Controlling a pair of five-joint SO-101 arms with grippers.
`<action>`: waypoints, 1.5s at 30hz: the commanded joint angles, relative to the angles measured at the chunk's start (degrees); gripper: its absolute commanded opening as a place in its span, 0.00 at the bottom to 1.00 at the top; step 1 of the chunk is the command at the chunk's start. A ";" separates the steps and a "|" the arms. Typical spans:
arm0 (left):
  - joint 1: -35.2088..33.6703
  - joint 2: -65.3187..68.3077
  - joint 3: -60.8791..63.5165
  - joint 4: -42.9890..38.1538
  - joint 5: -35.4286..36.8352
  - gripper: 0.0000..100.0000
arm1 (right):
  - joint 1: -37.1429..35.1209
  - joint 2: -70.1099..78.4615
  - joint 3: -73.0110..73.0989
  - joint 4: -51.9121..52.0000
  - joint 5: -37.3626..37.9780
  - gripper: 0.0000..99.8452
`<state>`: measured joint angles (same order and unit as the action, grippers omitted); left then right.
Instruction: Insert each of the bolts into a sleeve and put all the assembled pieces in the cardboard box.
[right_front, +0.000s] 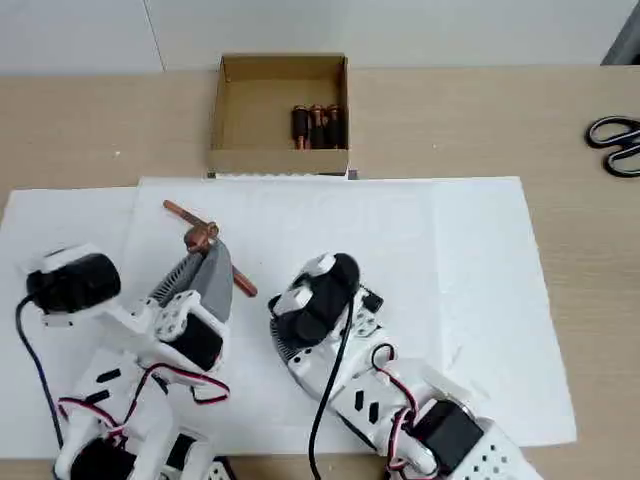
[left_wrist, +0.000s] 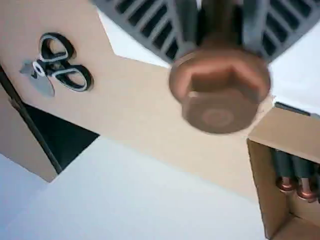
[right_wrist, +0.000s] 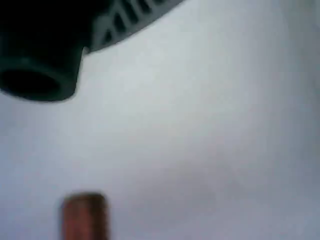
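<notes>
The left arm stands at about 7 o'clock on the surface. Its tool is closed narrow on a copper bolt. In the left wrist view the bolt's hexagonal head faces the camera between the ribbed grey fingers. From above, that head sits at the fingertips, over the white paper sheet.

A second bolt lies on the sheet at 10 o'clock from the left tool. Its near end is just beside the held head; whether they touch I cannot tell. A short copper shank shows at 4 o'clock of the same tool, between the two arms. Which bolt it belongs to I cannot tell.

The cardboard box sits at 12 o'clock, just past the sheet's far edge, open on top. The assembled pieces, black sleeves with copper ends, lie side by side against its 3 o'clock wall.

The right arm stands at 5 o'clock, reaching in over the sheet. Its tool holds a black sleeve beside one ribbed finger, with the sleeve's open mouth above the paper. A copper tip shows near it in the right wrist view.

Black-handled scissors lie at 2 o'clock on bare wood, apart from the sheet.
</notes>
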<state>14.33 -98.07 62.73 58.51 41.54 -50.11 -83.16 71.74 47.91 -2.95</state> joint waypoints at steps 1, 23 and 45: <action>1.85 -2.55 1.36 -1.67 0.35 0.01 | -1.19 -0.75 0.00 -3.47 3.43 0.00; 4.57 -3.78 3.65 -1.58 0.09 0.01 | -1.45 -9.01 -0.09 -1.80 10.29 0.00; 12.13 -3.78 -1.63 15.30 -5.36 0.01 | -1.45 -8.92 0.00 -5.93 12.13 0.00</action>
<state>25.05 -102.02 62.64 69.67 37.67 -51.52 -90.99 72.26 44.31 7.60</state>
